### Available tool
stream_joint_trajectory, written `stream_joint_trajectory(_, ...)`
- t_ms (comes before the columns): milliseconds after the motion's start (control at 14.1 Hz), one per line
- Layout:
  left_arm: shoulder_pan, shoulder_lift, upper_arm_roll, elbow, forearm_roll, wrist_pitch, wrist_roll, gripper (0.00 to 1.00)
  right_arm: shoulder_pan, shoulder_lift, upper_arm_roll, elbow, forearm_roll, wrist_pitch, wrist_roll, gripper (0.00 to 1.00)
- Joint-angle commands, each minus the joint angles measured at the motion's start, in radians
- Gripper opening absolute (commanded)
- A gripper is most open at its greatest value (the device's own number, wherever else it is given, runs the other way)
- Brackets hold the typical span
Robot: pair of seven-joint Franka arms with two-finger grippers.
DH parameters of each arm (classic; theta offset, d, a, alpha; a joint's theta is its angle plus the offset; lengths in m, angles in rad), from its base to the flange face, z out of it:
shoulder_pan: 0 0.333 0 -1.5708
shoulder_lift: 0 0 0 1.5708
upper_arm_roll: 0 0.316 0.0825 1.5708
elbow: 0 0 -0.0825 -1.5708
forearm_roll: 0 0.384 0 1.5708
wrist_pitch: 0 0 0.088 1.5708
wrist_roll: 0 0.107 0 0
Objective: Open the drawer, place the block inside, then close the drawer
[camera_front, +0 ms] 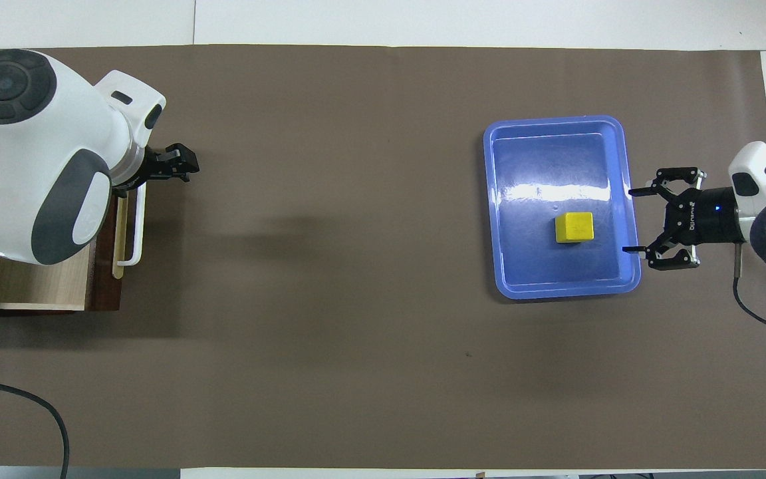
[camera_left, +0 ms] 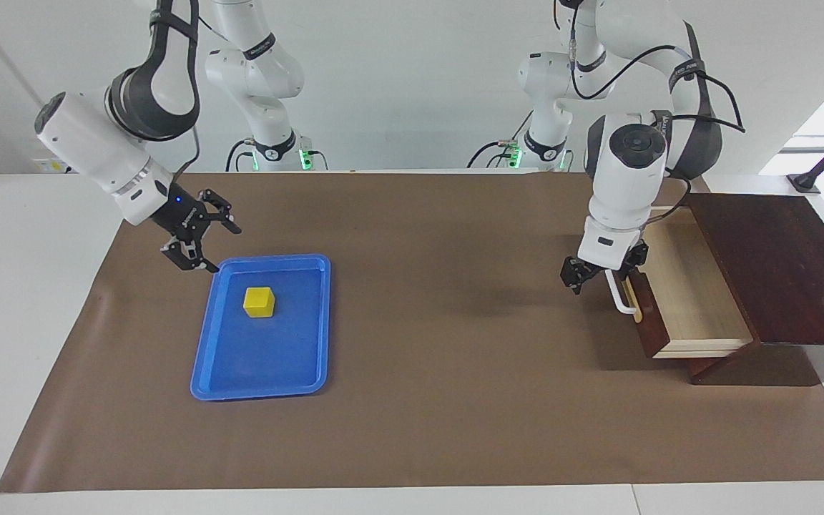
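1. My arms are white, with rounded dark grey joint bands.
2. My grippers are black; the right gripper has a small blue light.
3. Black cables run along my left arm.
4. My bases show green lights.

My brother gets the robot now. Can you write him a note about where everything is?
Left gripper: at the drawer's white handle, which is pulled out.
Right gripper: open, over the blue tray's rim, nothing in it.
Block: in the blue tray at the right arm's end.
Done: drawer open, pale inside showing.
Left: grab the block, drop it in the drawer, push it shut.
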Motion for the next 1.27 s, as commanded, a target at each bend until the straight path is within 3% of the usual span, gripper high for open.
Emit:
stream_joint_trajectory(0, 0.017, -0.003, 0.000, 0.034, -0.057, -0.045, -0.099, 1.00, -0.008, -0.012, 0.012, 0.006, 0.021, -0.002, -0.013, 1.00)
stream_joint_trajectory(283, 0.004, -0.001, -0.002, 0.055, -0.068, -0.077, -0.532, 1.00, -0.014, 0.040, 0.014, -0.003, 0.039, -0.020, -0.019, 1.00)
stream_joint_trajectory(495, 0.014, -0.004, -0.002, 0.046, -0.131, -0.092, -0.663, 1.00, -0.034, 0.135, 0.014, 0.000, 0.119, -0.026, -0.172, 1.00)
stream_joint_trajectory(707, 0.009, -0.004, 0.000, 0.048, -0.136, -0.100, -0.933, 1.00, -0.038, 0.172, 0.015, 0.006, 0.135, -0.022, -0.227, 1.00)
stream_joint_trajectory(1202, 0.014, 0.003, -0.002, -0.009, -0.159, 0.033, -0.997, 1.00, -0.027, 0.210, 0.015, 0.016, 0.197, 0.011, -0.380, 1.00)
